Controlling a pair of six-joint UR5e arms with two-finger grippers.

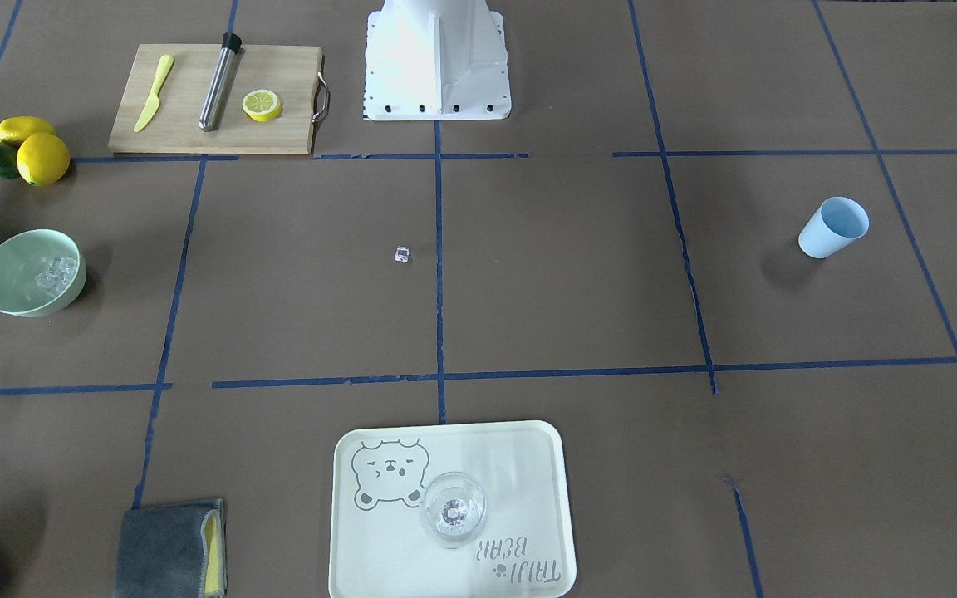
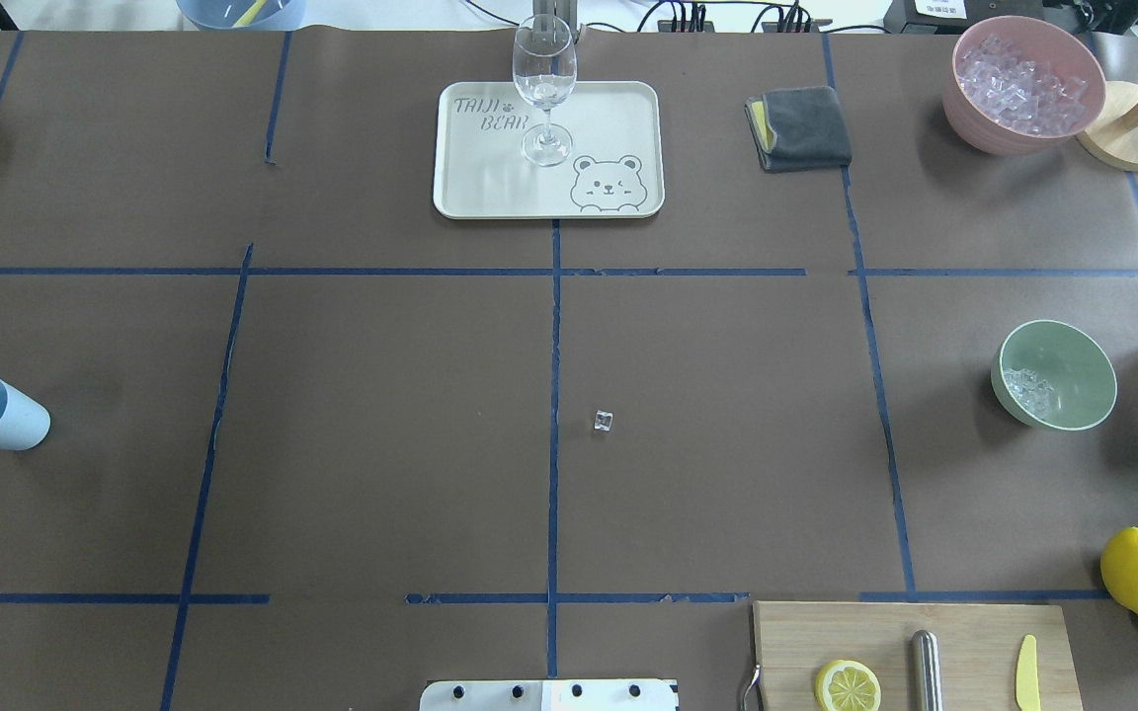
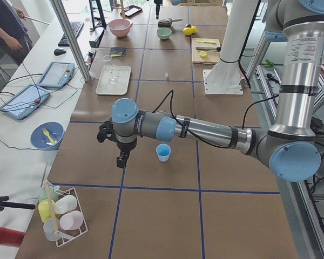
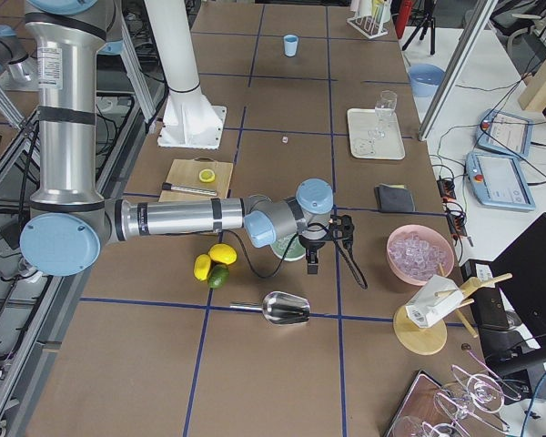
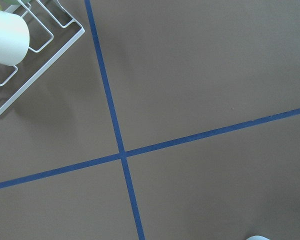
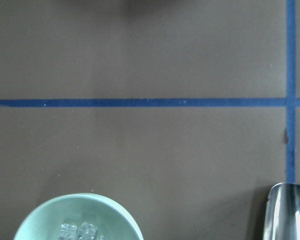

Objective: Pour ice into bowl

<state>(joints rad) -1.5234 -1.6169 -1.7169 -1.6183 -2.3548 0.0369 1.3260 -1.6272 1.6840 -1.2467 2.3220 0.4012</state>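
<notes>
Ice [image 2: 1028, 390] in bowl [image 2: 1081, 357], pour seemingly done
One cube [image 2: 604, 422] strayed mid-frame (a spill, likely); left gripper [image 3: 121, 160], right gripper [image 4: 311, 262]: spread or pressed, cannot tell.

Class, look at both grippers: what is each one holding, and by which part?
Nothing shows in the left gripper or the right gripper. The metal scoop lies unheld, and the blue cup stands free.

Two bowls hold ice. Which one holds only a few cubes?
The pale green bowl: only a small cluster of ice lies inside. The pink bowl is filled nearly to its rim.
</notes>
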